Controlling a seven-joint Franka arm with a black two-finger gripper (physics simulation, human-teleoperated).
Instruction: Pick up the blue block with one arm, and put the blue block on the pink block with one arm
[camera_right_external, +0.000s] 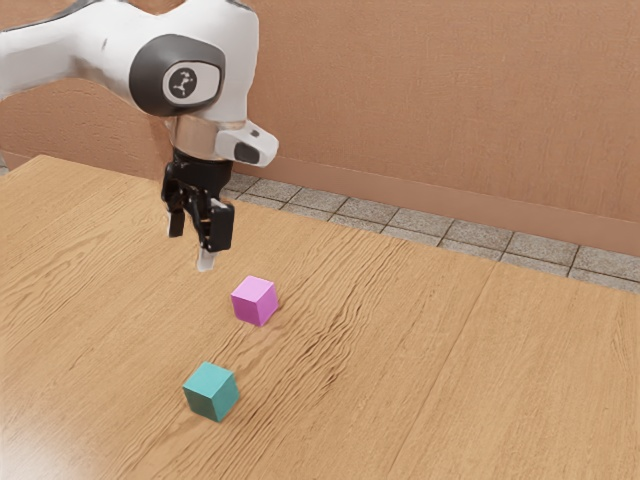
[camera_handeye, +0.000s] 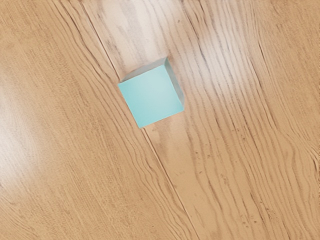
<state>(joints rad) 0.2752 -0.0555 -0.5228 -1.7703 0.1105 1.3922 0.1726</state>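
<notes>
— Where's the gripper (camera_right_external: 193, 246)?
— Hanging in the air above the table (camera_right_external: 470, 380), at the end of the white arm (camera_right_external: 120, 50) that comes in from the exterior view's upper left. Its two black fingers stand apart with nothing between them.
— What's closest to it?
— The pink block (camera_right_external: 254, 300), resting on the wood just below the fingers and toward the exterior view's right, not touching them.
— And the blue block (camera_right_external: 211, 391)?
— On the table too, nearer the camera than the pink block, with a clear gap between the two. It's more teal than blue. The wrist view looks down on the blue block (camera_handeye: 151, 96), its sides lined up with the wood grain, nothing touching it.
— Behind all that?
— A strip of grey tiles (camera_right_external: 480, 235) past the table's far edge, then a brown wall (camera_right_external: 450, 90)
</notes>
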